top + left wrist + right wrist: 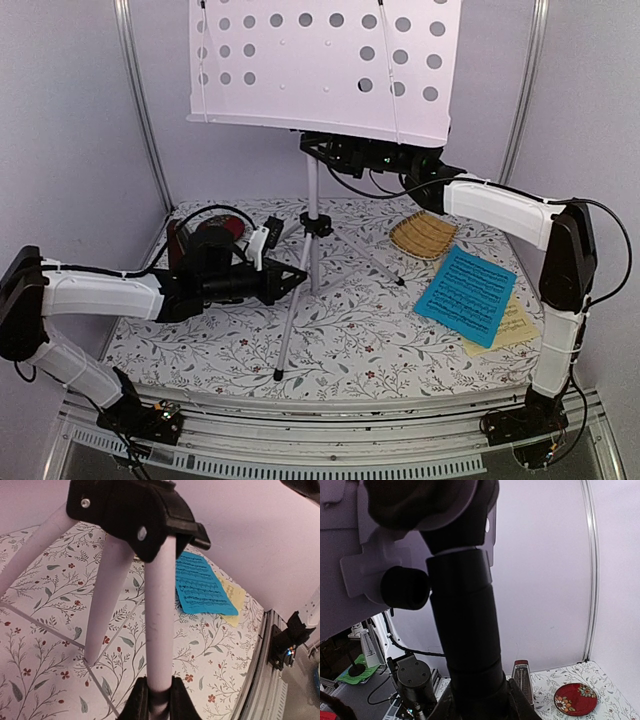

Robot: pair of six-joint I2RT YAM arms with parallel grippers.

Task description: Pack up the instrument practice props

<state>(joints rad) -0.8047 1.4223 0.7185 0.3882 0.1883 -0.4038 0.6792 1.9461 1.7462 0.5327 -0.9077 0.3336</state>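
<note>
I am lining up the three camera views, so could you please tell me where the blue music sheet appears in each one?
Top external: the blue music sheet lies right of centre, overlapping the pale-yellow sheet.
Left wrist: the blue music sheet sits upper middle, beyond the music stand.
Right wrist: not in it.
Shared landmark: the music stand, seen in all three views.

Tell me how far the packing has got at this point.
Done: nothing looks packed.
In hand: the music stand stands with its legs spread. The left gripper is shut on one leg, the right gripper on the black tube under its desk.
Left: fold the stand, then collect the metronome, blue sheet and yellow sheet, all on the table.
</note>
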